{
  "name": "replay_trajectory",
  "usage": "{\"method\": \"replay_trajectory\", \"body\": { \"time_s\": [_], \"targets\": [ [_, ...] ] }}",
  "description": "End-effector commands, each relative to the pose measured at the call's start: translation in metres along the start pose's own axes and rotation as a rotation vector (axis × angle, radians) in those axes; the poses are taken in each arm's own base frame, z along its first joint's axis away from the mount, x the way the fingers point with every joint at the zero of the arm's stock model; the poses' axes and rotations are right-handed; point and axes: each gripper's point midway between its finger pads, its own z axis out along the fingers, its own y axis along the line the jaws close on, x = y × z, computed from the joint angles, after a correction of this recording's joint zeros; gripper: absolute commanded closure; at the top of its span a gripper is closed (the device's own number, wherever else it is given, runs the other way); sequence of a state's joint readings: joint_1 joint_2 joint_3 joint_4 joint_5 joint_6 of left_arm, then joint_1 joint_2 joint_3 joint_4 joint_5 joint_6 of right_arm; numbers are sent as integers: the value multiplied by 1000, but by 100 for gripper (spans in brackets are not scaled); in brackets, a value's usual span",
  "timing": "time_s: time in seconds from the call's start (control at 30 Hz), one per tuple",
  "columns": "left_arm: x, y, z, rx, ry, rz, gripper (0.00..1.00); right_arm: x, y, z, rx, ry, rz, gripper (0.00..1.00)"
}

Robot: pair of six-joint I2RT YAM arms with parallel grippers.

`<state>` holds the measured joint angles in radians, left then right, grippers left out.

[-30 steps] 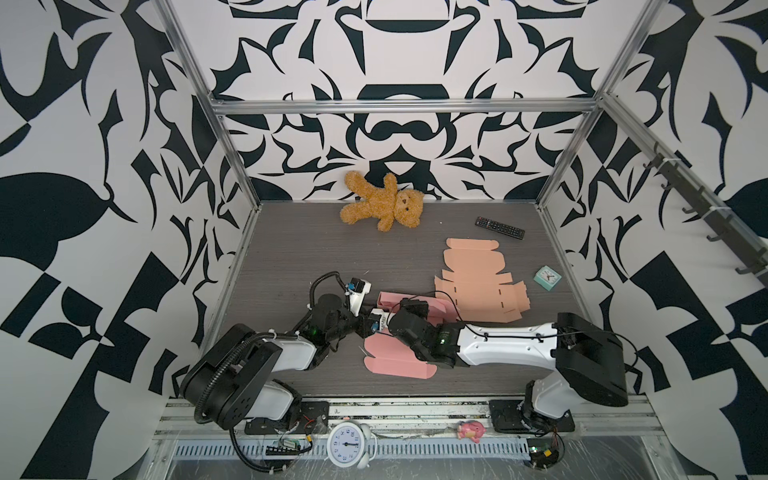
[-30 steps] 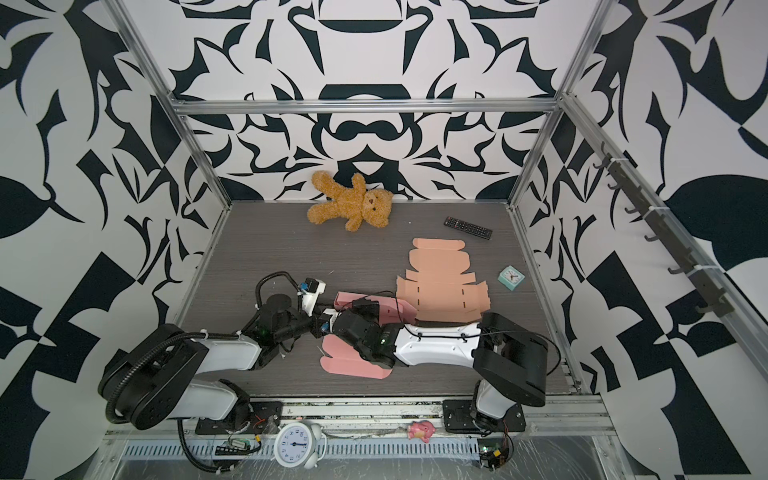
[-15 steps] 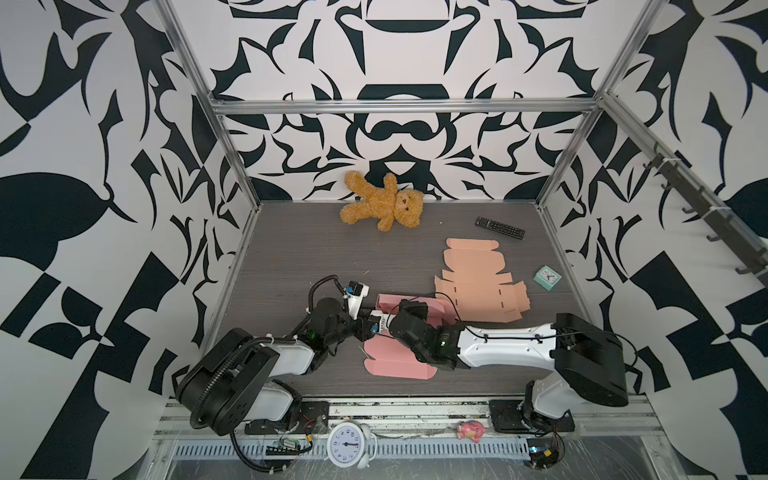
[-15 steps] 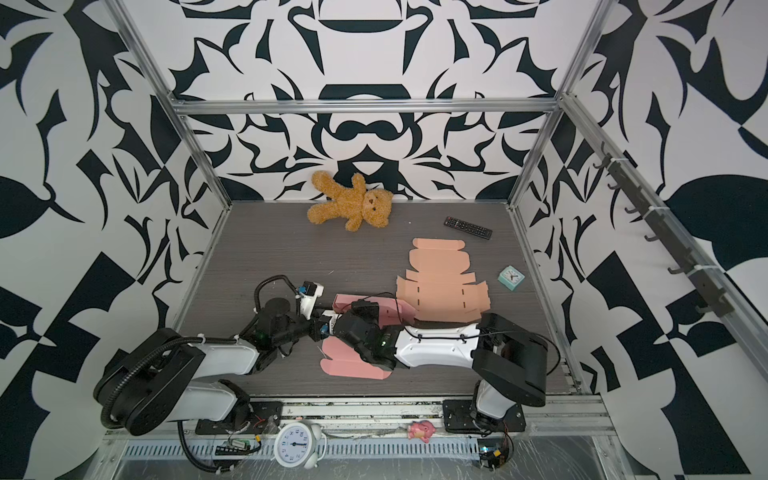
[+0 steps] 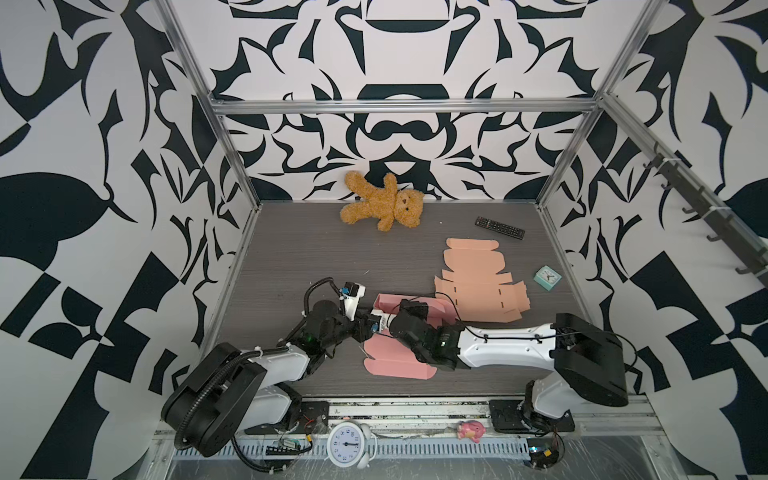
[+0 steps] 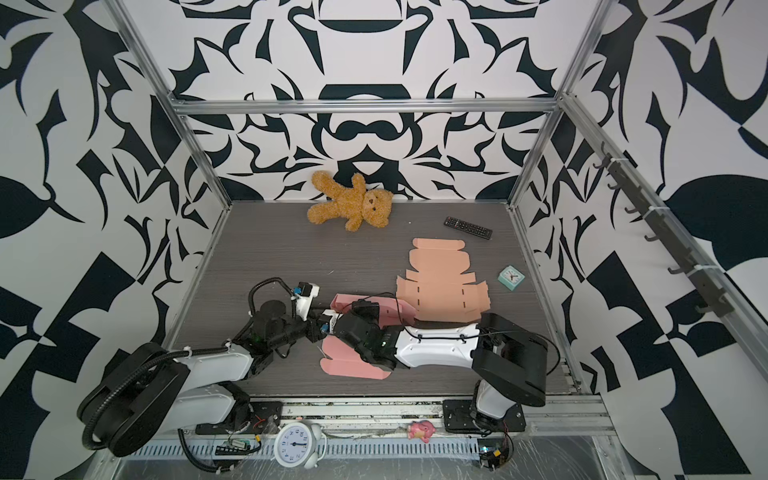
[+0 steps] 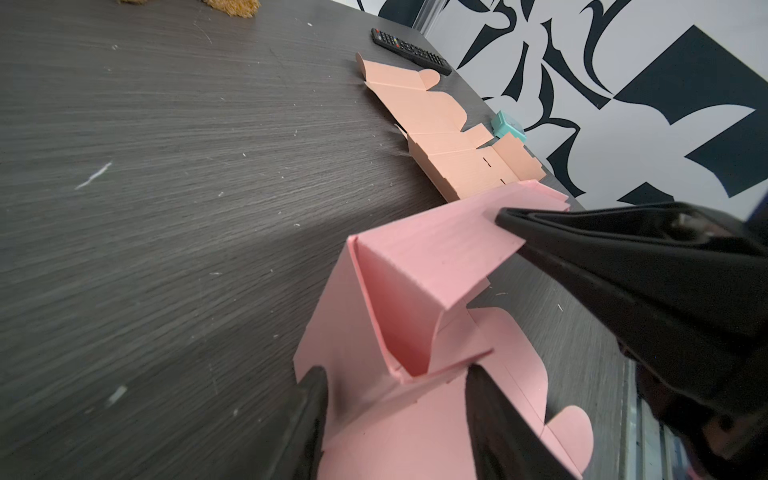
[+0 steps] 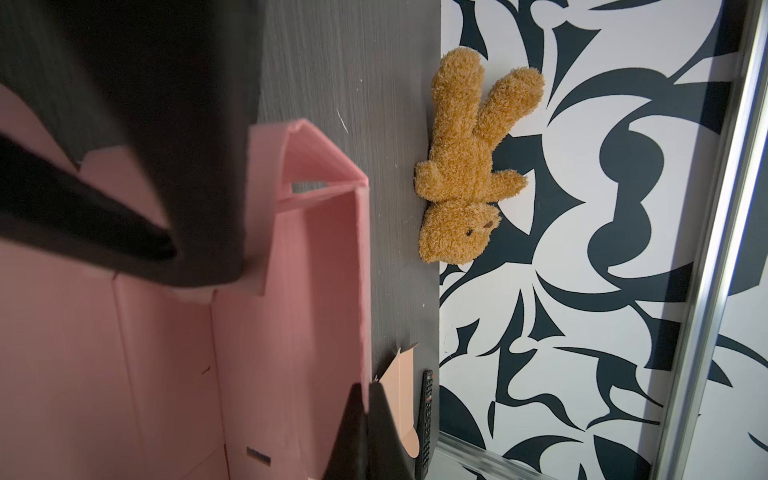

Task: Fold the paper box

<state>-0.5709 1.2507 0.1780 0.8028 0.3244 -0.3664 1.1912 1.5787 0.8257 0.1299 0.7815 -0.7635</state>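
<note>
The pink paper box (image 5: 399, 362) (image 6: 350, 366) lies partly folded at the table's front middle, with its far wall and one end wall raised. My right gripper (image 5: 388, 312) (image 6: 343, 312) (image 8: 365, 392) reaches in from the right and is shut on the top edge of the far wall (image 8: 362, 291). It also shows in the left wrist view as the right gripper (image 7: 505, 217), pinching that edge. My left gripper (image 5: 370, 328) (image 6: 320, 328) (image 7: 395, 399) is open. Its fingers (image 7: 311, 415) stand on either side of the box's near corner (image 7: 399, 370), over the flat pink panel.
A flat peach box blank (image 5: 478, 291) lies just right of the pink box. A teddy bear (image 5: 384, 208) and a remote (image 5: 500, 227) lie at the back. A small teal clock (image 5: 547, 277) sits near the right wall. A white alarm clock (image 5: 348, 444) and a pink toy (image 5: 469, 430) rest on the front rail.
The left wrist has shifted very slightly to the left. The box and the right gripper hold the same place.
</note>
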Motion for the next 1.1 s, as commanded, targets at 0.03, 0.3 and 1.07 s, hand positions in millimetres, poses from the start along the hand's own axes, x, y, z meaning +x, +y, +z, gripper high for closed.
{"method": "replay_trajectory", "body": {
  "time_s": [0.03, 0.3, 1.07],
  "targets": [
    [-12, 0, 2, -19, -15, 36, 47, -8, -14, -10, 9, -34, 83, 100],
    [-9, -4, 5, 0, 2, 39, 48, -5, -13, -4, 45, -9, 88, 100],
    [0, 3, 19, 4, 14, 80, 47, 2, 9, -5, 86, 78, -15, 100]
  ]
}}
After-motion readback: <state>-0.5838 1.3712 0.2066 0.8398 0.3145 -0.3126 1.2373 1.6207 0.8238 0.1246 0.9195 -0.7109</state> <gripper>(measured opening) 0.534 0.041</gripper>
